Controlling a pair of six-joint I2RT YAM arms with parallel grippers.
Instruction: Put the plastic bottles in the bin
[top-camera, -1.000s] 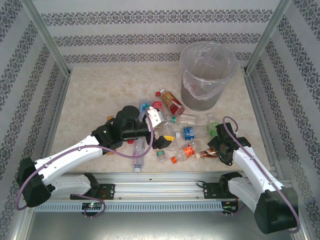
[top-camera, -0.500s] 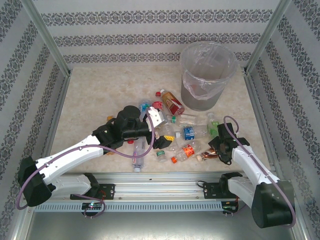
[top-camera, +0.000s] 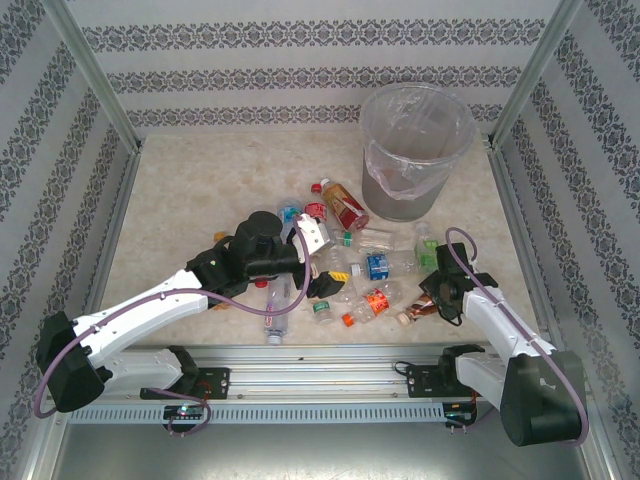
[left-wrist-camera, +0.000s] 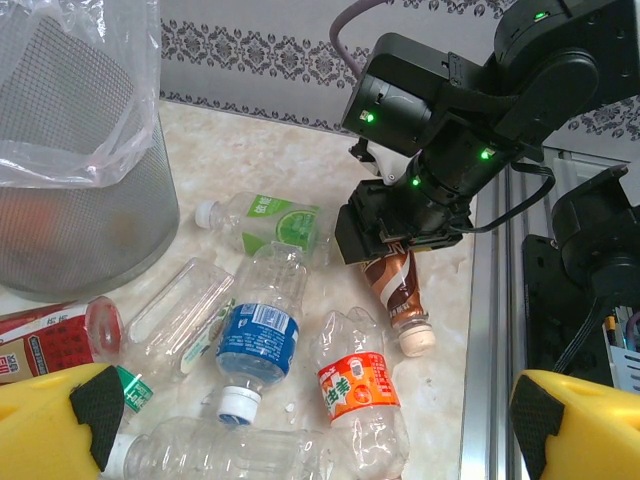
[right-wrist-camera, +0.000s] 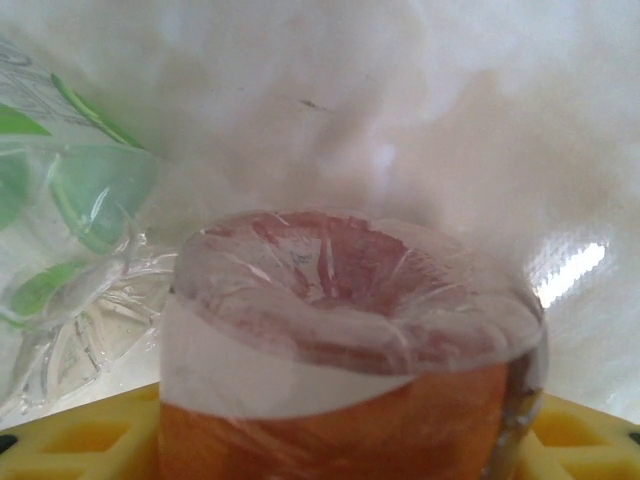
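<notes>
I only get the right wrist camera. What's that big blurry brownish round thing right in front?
Observer: That's the bottom of a small white-capped brown bottle. The right pincer grips that end.
Operator: Where's the bin?
Observer: The bin stands near the far right corner of the table, beyond the other bottles.
Operator: Is the other arm holding anything?
Observer: No. The left pincer is open above the pile, holding nothing.

Bin (top-camera: 400, 195) stood far right on the tabletop (top-camera: 200, 190). Plastic bottles (top-camera: 377, 265) lay clustered before it and to its left, toward the near edge. Left gripper (top-camera: 325, 275) hung over the cluster's left side; right gripper (top-camera: 432, 305) sat at its near right end, jaws around the end bottle (left-wrist-camera: 395, 285).
</notes>
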